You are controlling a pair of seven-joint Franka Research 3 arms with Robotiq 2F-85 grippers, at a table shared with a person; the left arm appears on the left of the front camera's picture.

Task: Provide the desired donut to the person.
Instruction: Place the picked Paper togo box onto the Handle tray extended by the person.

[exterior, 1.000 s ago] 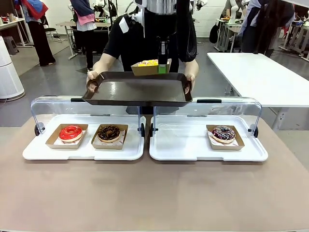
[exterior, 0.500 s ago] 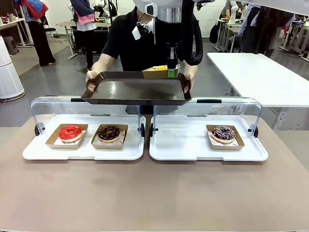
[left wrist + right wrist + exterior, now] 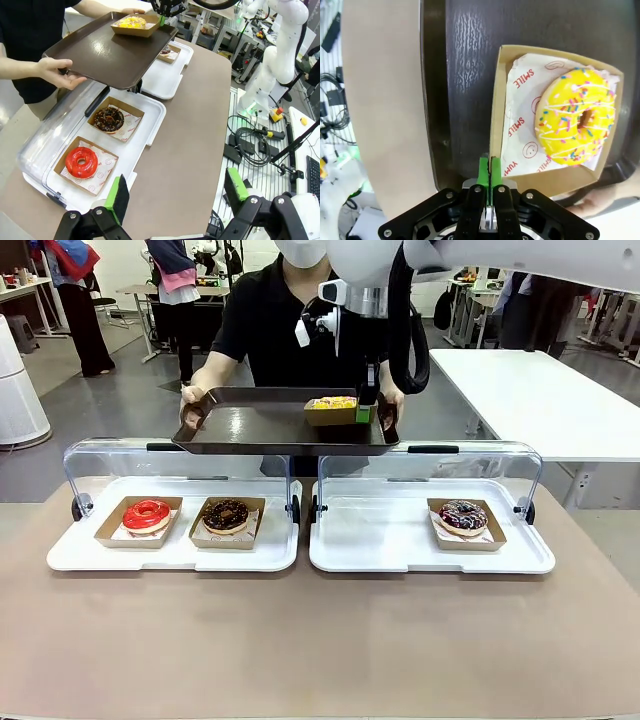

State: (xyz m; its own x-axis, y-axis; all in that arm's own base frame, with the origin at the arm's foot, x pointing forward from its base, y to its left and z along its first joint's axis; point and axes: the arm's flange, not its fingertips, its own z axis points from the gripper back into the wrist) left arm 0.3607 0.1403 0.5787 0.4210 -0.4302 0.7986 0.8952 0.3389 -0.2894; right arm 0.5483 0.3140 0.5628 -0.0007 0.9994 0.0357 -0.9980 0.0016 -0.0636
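The person (image 3: 270, 325), in a black T-shirt, stands across the table holding a dark brown serving tray (image 3: 250, 428) with both hands. A yellow sprinkled donut (image 3: 333, 402) lies in a cardboard box down at the tray's right part. My right gripper (image 3: 363, 412) is shut on that box's near wall. In the right wrist view its green pads (image 3: 483, 172) pinch the cardboard edge beside the yellow donut (image 3: 575, 117). My left gripper (image 3: 176, 192) hangs open and holds nothing, above the table's left end, with the serving tray (image 3: 105, 52) far ahead.
Two white display trays with raised clear lids stand on the table. The left one (image 3: 70, 555) holds a red donut (image 3: 147, 514) and a chocolate donut (image 3: 225, 513); the right one (image 3: 380, 540) holds a dark sprinkled donut (image 3: 463, 515). The brown table in front is bare.
My right gripper has carried the boxed yellow donut rightward and down onto the right part of the person's tray. The left arm has not moved.
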